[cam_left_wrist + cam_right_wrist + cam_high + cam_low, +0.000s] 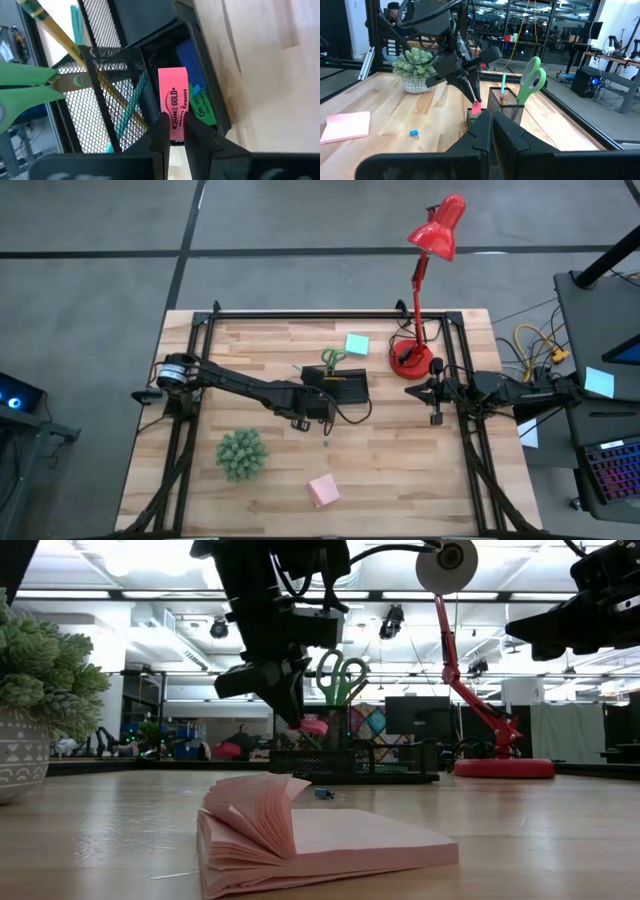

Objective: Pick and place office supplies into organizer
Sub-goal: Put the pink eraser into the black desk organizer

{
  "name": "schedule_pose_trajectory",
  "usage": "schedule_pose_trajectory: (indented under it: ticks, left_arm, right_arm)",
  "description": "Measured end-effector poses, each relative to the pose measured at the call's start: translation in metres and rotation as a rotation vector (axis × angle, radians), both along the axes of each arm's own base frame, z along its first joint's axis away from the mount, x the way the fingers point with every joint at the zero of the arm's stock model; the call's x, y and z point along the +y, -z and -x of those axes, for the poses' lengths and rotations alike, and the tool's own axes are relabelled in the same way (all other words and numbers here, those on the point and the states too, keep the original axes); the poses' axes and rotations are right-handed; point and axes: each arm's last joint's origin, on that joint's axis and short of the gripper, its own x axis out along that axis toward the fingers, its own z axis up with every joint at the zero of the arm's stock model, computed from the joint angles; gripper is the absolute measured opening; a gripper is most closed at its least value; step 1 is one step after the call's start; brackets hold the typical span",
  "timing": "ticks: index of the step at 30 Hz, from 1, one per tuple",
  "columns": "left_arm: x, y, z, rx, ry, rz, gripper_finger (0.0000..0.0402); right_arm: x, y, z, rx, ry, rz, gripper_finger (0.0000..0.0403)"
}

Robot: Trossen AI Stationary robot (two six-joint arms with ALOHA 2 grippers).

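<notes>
The black mesh organizer (338, 386) stands mid-table with green-handled scissors (30, 90), a yellow pencil (62, 42) and a teal pen (127, 115) upright in its tall cup. A blue eraser (187, 55) and a green eraser (204, 109) lie in its low compartment. My left gripper (174, 137) is shut on a pink eraser (173, 102) just above that compartment. A pink sticky-note pad (323, 490) lies near the table's front edge, and a teal pad (356, 343) lies beyond the organizer. My right gripper (491, 122) waits shut at the table's right edge. My left gripper pinches the pink eraser by its near end (174, 131) between the two fingertips (161, 131); the rest of the eraser sticks out past them. The fingers slant down from the table's left. The eraser (314, 726) hangs lifted, over the organizer's low compartment.
A green spiky plant in a pot (242, 454) stands at front left. A red desk lamp (412, 356) has its base right of the organizer. A tiny blue item (414, 133) lies on the wood near the organizer. Open tabletop lies at front right.
</notes>
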Motion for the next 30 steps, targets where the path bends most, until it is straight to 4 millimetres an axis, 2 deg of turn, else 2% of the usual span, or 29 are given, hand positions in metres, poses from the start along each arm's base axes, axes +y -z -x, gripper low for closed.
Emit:
schedule_pose_trajectory:
  ticks: [30]
  left_arm:
    - [0.0, 0.012, -0.004, 0.001, 0.003, 0.009, 0.0024]
  right_arm:
    - [0.0, 0.0, 0.0, 0.0, 0.0, 0.0, 0.0009]
